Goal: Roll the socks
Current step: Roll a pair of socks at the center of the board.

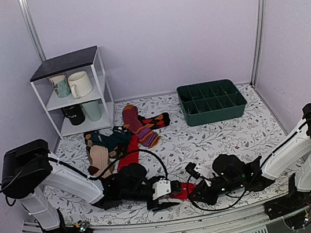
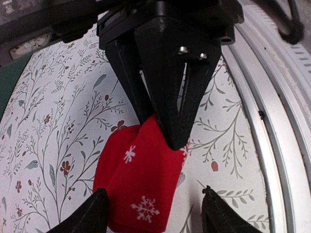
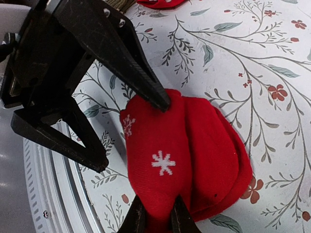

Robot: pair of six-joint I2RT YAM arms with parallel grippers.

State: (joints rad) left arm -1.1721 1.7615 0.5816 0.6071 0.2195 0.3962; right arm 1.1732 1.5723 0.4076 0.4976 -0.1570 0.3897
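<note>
Mid-roll, I reckon: my right claw (image 3: 155,217) pinches the socks (image 3: 189,141), my left claw (image 2: 153,211) is spread wide astride them. Probably clamps next.

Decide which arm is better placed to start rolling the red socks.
Right, probably: the right gripper is shut on the socks, while the left gripper is open, merely straddling them.

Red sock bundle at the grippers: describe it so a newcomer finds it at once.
On the floral tablecloth, look to the near edge, between the two arms. The socks lie there as a folded bright red bundle with white snowflakes, pinched by the right gripper. Neighbouring socks near the white shelf lie loose and mixed in look.
</note>
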